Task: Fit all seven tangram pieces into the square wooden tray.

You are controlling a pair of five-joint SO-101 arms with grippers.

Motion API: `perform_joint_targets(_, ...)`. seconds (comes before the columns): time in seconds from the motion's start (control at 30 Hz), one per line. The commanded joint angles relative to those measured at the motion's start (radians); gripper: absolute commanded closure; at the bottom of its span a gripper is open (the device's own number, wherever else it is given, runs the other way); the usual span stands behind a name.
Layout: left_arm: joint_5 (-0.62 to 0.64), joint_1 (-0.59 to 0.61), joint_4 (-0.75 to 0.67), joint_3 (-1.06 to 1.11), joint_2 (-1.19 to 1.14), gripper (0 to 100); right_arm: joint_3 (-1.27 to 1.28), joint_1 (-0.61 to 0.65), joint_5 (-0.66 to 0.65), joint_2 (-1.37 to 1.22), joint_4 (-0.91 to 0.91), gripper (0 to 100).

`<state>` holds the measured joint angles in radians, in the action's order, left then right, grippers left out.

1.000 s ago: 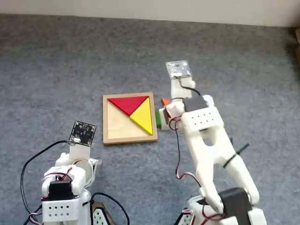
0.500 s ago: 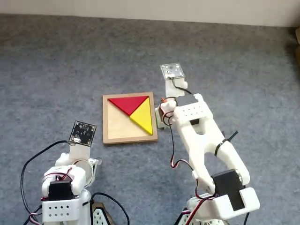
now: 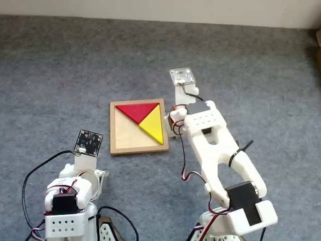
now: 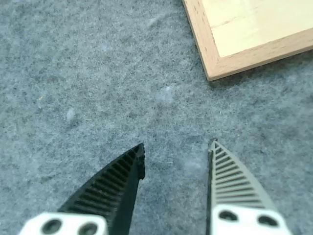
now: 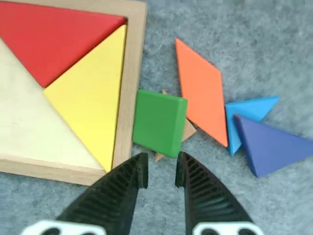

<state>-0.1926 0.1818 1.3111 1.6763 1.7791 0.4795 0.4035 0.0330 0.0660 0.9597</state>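
Abutting tray (image 5: pixel 136 49) rim: green square (image 5: pixel 160 122) | right tool (image 5: pixel 160 169) narrowly parted, near

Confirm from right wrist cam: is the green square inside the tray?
No, the green square lies on the carpet just outside the rim of the tray, while the yellow triangle sits inside.

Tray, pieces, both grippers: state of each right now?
wooden tray: partly filled, two pieces in
red triangle: seated in tray
yellow triangle: seated in tray
green square: outside, atop tan piece
tan piece: outside, mostly covered
orange parallelogram: outside, on carpet
light blue triangle: outside, on carpet
dark blue triangle: outside, on carpet
left gripper: open, empty
right gripper: open, empty
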Motion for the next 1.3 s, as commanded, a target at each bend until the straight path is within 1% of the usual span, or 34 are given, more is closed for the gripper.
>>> perform_joint_targets(0.0,0.006,0.005,0.006,0.019,0.042,79,-0.054,0.030,0.009,0.004,-0.015,89.0)
perform_joint_targets(0.23,0.006,0.005,0.006,0.019,0.042,79,-0.056,0.039,0.009,0.004,-0.016,89.0)
perform_joint_targets(0.47,0.006,0.005,0.006,0.019,0.042,79,-0.054,0.038,0.009,0.001,-0.093,89.0)
perform_joint_targets(0.7,0.006,0.005,0.006,0.019,0.042,79,-0.058,-0.022,0.009,0.001,-0.093,89.0)
perform_joint_targets(0.97,0.006,0.005,0.006,0.019,0.042,79,-0.110,-0.035,0.003,-0.004,-0.093,88.5)
perform_joint_targets(1.2,0.006,0.005,0.006,0.019,0.042,79,-0.219,-0.039,0.003,-0.194,-0.081,88.6)
perform_joint_targets(1.27,0.006,0.005,0.006,0.019,0.042,79,-0.252,-0.041,0.003,-0.228,-0.038,88.6)
